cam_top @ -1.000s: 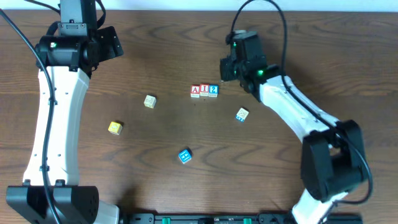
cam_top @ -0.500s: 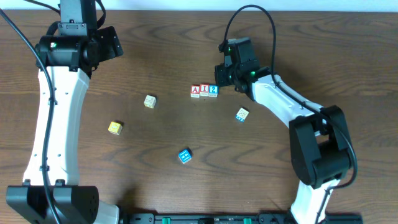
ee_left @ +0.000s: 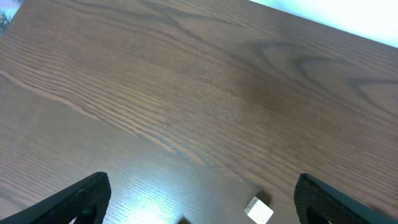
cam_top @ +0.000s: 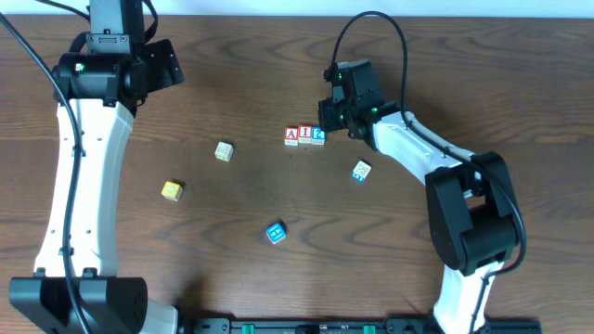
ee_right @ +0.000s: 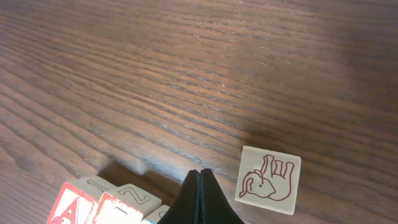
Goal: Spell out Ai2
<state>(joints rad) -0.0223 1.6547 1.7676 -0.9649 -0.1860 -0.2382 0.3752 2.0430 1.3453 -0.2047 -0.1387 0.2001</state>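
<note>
Three cubes in a touching row, A cube (cam_top: 291, 135), I cube (cam_top: 305, 134) and 2 cube (cam_top: 318, 134), lie just beside the right gripper (ee_right: 199, 182), 2 cube nearest it. Its jaws are pressed together, empty. The left gripper (ee_left: 200, 198), well apart, gapes wide.

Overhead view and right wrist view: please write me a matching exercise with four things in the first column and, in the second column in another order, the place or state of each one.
Column one:
1. "A" cube
2. "2" cube
3. yellow cube
4. right gripper

Column two:
a. shut, holding nothing
b. left end of the row of three lettered cubes
c. alone, far from the row
d. right end of the row

Pairs: 1-b, 2-d, 3-c, 4-a
</note>
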